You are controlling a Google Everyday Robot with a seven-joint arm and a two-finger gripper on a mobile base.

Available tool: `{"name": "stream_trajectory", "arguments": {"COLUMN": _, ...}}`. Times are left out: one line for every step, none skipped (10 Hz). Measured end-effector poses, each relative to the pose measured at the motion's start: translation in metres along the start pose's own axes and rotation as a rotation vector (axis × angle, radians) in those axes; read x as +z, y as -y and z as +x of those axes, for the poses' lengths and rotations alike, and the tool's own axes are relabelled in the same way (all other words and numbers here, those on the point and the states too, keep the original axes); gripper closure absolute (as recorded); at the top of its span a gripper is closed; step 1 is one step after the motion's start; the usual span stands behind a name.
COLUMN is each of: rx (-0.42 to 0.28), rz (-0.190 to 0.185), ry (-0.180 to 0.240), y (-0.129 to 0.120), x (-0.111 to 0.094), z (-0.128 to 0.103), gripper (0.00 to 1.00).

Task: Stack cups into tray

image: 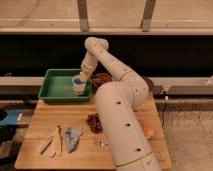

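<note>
— What is shown in the camera view?

— A wooden surface (pixel 50 116) is seen from above. The green tray (pixel 55 93) is set at its far left end. The pale arm (pixel 119 102) is stretched from the near right across the surface towards the tray.

— Where is the tool found?

— The tool (pixel 82 76) is placed over the right part of the tray, right at the rim of a cup (pixel 78 86).

— Is the cup gripped?

— That cannot be told. The tool is met by the cup's top edge, but whether it is clamped on the cup or apart is not shown.

— How is the cup described?

— It is whitish outside and blue inside, and it is held upright, inside the tray near its right wall.

— What else is laid out?

— A dark red-brown bowl (pixel 103 78) is seen just right of the tray, partly hidden by the arm. Nearer, a pale object, a yellow one and a grey-blue cloth (pixel 71 138) are laid side by side at the left. A dark red cluster (pixel 93 122) is seen beside the arm, and a small orange object (pixel 148 131) to the arm's right.
</note>
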Motion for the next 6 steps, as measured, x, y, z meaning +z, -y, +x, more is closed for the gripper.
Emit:
{"name": "stream_trajectory", "arguments": {"rx": -0.001, "rz": -0.010, "ry": -0.005, "y": -0.001, "x": 0.004, "z": 0.002, "gripper": 0.81}}
{"name": "stream_trajectory", "arguments": {"rx": 0.000, "rz": -0.020, "ry": -0.009, "y": 0.000, "x": 0.007, "z": 0.004, "gripper": 0.69}}
{"name": "stream_trajectory", "arguments": {"rx": 0.003, "rz": -0.027, "ry": -0.018, "y": 0.001, "x": 0.010, "z": 0.008, "gripper": 0.61}}
{"name": "stream_trajectory", "arguments": {"rx": 0.003, "rz": -0.032, "ry": -0.020, "y": 0.001, "x": 0.012, "z": 0.010, "gripper": 0.51}}
{"name": "stream_trajectory", "arguments": {"rx": 0.002, "rz": -0.040, "ry": -0.028, "y": 0.000, "x": 0.015, "z": 0.012, "gripper": 0.40}}
{"name": "stream_trajectory", "arguments": {"rx": -0.002, "rz": -0.046, "ry": -0.034, "y": -0.002, "x": 0.018, "z": 0.011, "gripper": 0.32}}
